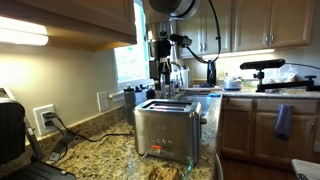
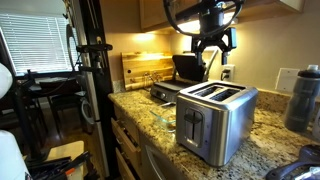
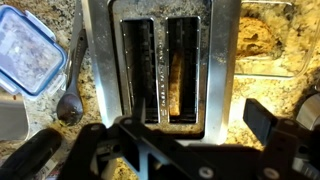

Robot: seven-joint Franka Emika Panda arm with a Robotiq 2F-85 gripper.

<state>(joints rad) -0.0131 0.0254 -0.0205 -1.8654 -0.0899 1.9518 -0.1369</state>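
Brushed-steel toaster [image 1: 165, 128] stands on the speckled granite counter [image 1: 100, 150], low and central in both exterior views. It fills the upper middle of the wrist view, its two slots running up the frame. The gripper [image 1: 166, 86] hangs straight above it without touching, spread as wide as it goes and holding nothing. In the wrist view its dark fingers [image 3: 262, 120] frame the bottom of the picture. Something brown, probably a slice of bread [image 3: 178, 88], sits deep in the right-hand slot, though glare on the metal makes that hard to confirm. The risk, as I judge it, is that the slots are narrow and the jaws wide. A descent slightly off line would land a finger on the steel top rather than in a slot, and a sideways shove could slide the toaster over the smooth stone. A spoon [image 3: 72, 85] and a blue-rimmed plastic container [image 3: 25, 50] lie at the left of the wrist view, just beside the toaster and in the way of any swing that side. In an exterior view a dark bottle [image 2: 303, 95] stands at the right edge, with a black grill [image 2: 185, 68] and a wooden board [image 2: 145, 65] behind.
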